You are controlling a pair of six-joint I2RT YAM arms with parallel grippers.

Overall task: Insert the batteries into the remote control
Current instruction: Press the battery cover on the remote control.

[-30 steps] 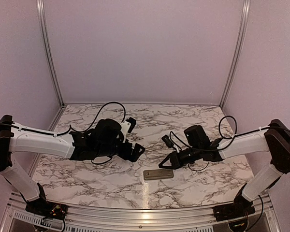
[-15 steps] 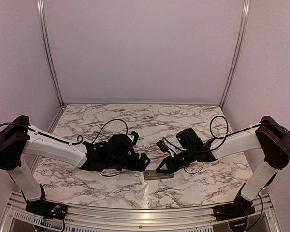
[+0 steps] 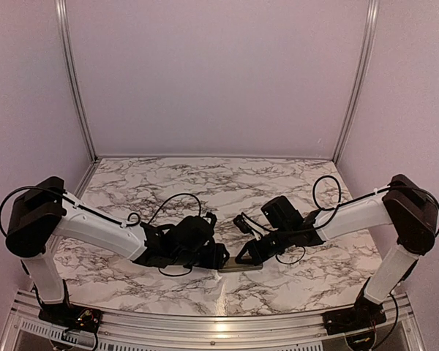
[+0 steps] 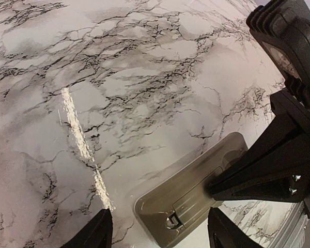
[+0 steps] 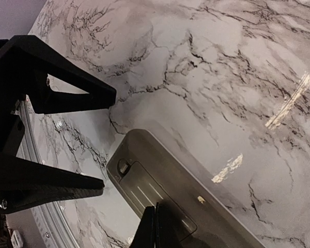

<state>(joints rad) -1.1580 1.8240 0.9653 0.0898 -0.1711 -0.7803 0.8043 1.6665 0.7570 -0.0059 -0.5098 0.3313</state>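
the remote control (image 4: 183,188) lies flat on its face, grey back up, on the marble table (image 4: 119,77) near the front edge, midway between the two arms. a cover panel (image 5: 144,194) with a small latch (image 4: 171,221) at its end looks closed over the battery recess. no batteries show in any view.

the right gripper (image 5: 155,216) has its fingers pressed together into one point, and that point bears down on the remote's back, about mid-length. the left gripper (image 4: 160,227) comes in from the opposite end, low to the table, its fingers spread with the latch end of the remote between them; neither pad appears to touch the casing yet.

the main risk, as i judge it, is the squeeze. if one left finger meets the casing first, the slim body could pivot under the single right-hand pressure point and skate across the glossy marble. a finger riding too low could catch the table, or wedge under the edge and tip the remote up. and with the cover apparently shut, nothing can be loaded until it comes off.
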